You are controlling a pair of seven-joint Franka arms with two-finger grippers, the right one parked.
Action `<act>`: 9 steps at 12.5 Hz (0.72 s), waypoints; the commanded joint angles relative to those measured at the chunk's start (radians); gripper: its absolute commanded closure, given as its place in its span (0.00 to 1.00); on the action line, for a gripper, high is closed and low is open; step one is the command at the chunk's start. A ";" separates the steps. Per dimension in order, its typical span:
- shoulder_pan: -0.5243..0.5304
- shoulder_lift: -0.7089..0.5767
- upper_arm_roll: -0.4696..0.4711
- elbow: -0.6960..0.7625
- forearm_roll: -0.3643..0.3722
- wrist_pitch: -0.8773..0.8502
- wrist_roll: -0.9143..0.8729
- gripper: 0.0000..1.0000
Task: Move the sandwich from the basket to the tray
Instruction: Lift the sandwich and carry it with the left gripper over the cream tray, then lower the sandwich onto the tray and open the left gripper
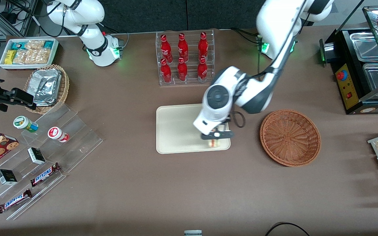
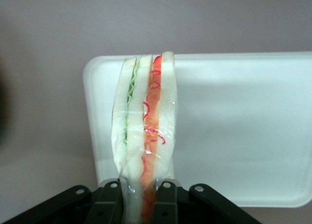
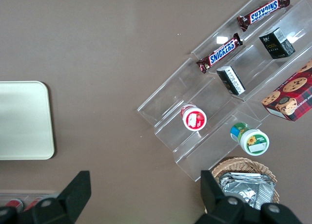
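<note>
Over the tray (image 1: 176,131), at its corner nearest the front camera on the working arm's side, the left gripper (image 1: 216,135) points down with the sandwich (image 1: 214,143) clamped between its two fingers (image 2: 165,197). From the wrist camera, the fingers press on both bread faces of the wedge, which stands on edge in clear wrap, its green and orange-red filling layers running away from the gripper. The sandwich's free end reaches out from the fingers toward the tray's rim (image 2: 92,73), with all of it over the cream surface. Whether the wedge touches the tray or is held just above it cannot be told.

Beside the gripper, toward the working arm's end of the table, sits the reddish-brown basket (image 1: 290,137), apart from the tray and with nothing visible in it. Farther from the front camera than the gripper stands a clear rack of red bottles (image 1: 184,57). Well away toward the parked arm's end lie clear stepped shelves (image 1: 44,157) with snack bars, cups and small boxes.
</note>
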 commanded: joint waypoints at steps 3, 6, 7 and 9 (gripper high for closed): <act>-0.108 0.164 0.012 0.149 -0.013 -0.032 -0.042 1.00; -0.135 0.185 0.013 0.149 -0.008 -0.023 -0.049 1.00; -0.137 0.194 0.013 0.149 -0.004 -0.023 -0.055 1.00; -0.145 0.204 0.015 0.149 -0.002 -0.011 -0.063 1.00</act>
